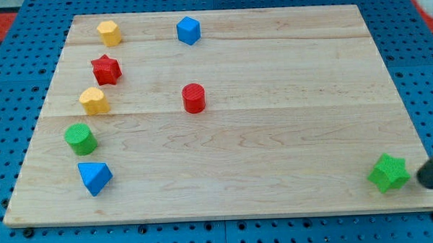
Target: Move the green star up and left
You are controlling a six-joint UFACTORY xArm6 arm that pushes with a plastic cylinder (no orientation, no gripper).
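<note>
End effector is just a dark rod, no jaws to be apart or together; my tip (428, 183) sits at the view's right edge, just beside the green star (389, 172), on its right and a bit lower. A thin gap seems to show between them, so contact is hard to call.

Green star is in the table's (275, 134) bottom right corner, close to the bottom edge and the right edge.

Step in hand, as I judge it: line up and start the shove. The tip is already on the correct side, right and low, so a diagonal push toward the view's top left should work. Aim through the star's centre; a star has points and may spin or slip off the rod if hit off-centre. Keep the push slow and re-centre if it turns.

Edges: the star is near two edges, so any slip down or right could send it off the table. Pushing up and left takes it away from both.

Open room: lots of it. The whole middle and right of the table are bare. Nearest thing on the diagonal is the red cylinder (193, 98), well apart. Blue cube (188, 30) sits at the top. Yellow block (109, 32), red star (106, 69), second yellow block (94, 100), green cylinder (80, 138) and blue wedge (95, 177) line the left side, all far away.
</note>
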